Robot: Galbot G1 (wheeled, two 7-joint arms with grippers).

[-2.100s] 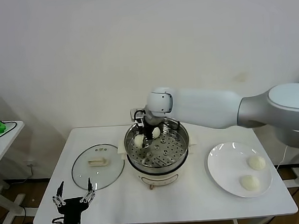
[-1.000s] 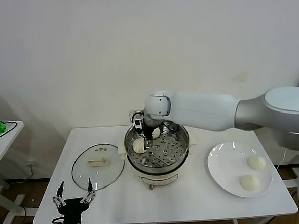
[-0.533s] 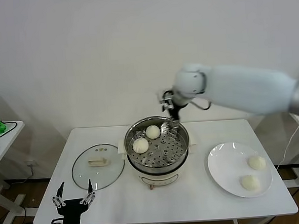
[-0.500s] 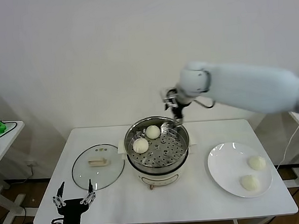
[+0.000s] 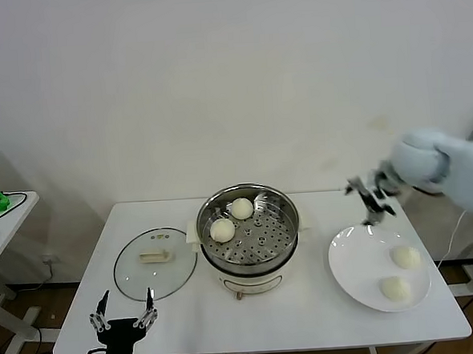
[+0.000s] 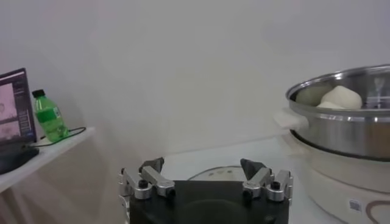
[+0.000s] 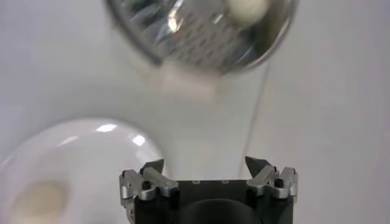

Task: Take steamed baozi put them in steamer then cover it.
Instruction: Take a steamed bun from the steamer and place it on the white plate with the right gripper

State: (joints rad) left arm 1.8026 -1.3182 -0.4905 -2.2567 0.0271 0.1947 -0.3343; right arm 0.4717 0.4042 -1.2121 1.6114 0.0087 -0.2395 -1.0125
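Steamer shiny and uncovered, two pale baozi inside, right gripper spread empty beside its right above plate rim, left gripper spread near table edge.

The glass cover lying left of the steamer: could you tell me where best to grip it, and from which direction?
Probably by the cream handle at the centre of the cover, coming straight down from above. The cover lies flat on the table with the handle raised, its only graspable part.
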